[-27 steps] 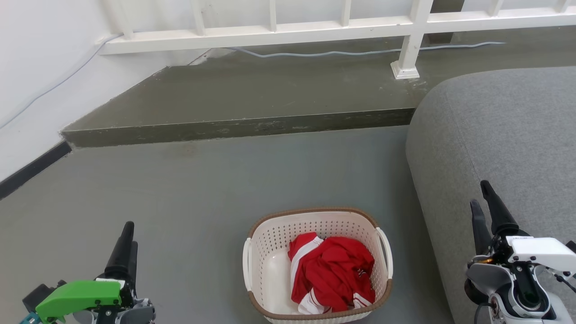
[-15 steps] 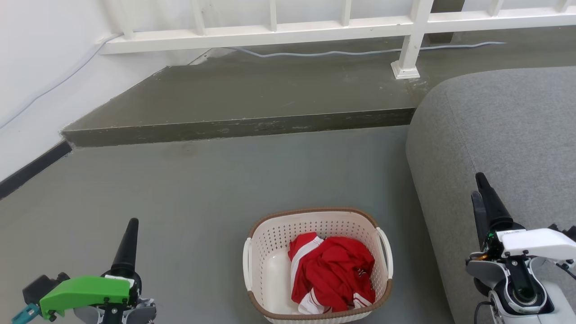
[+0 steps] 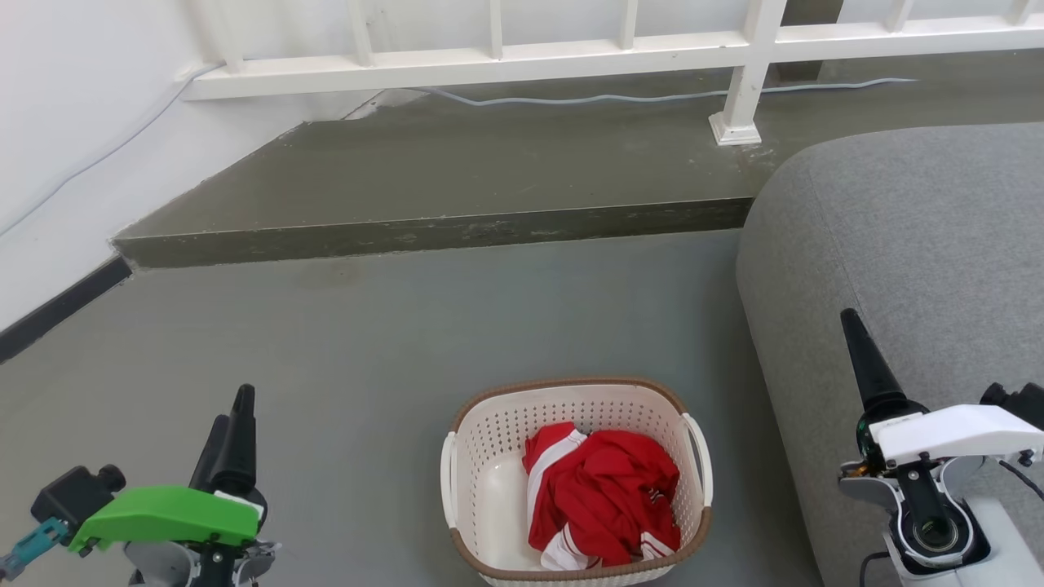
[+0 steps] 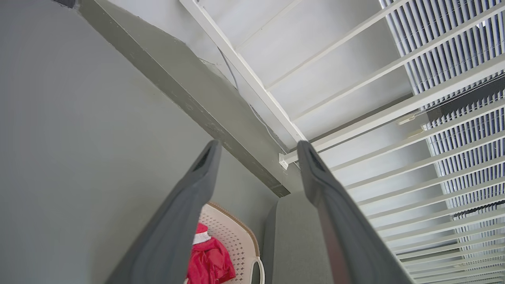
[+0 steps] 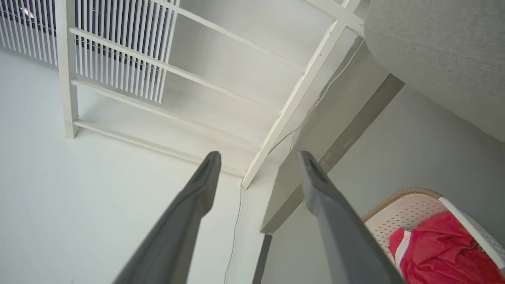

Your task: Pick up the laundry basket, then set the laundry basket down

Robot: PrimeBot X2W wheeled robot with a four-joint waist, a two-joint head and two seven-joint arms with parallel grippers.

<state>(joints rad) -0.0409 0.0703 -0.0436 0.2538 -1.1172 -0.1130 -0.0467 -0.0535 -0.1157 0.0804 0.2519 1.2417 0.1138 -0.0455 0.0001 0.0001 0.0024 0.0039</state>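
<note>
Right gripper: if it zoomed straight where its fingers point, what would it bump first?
Probably the white railing far ahead. The right gripper aims past the sofa, and nothing nearer shows in its line, though depth is hard to judge.

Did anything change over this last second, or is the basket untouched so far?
Both claws turned at the wrist. The right claw rolled until its two fingers line up as one in the head view, its tip edging up and left. The left claw turned too, its tips rising slightly. Both are open; nothing was grasped. The laundry basket stayed on the floor, red garment inside.
</note>
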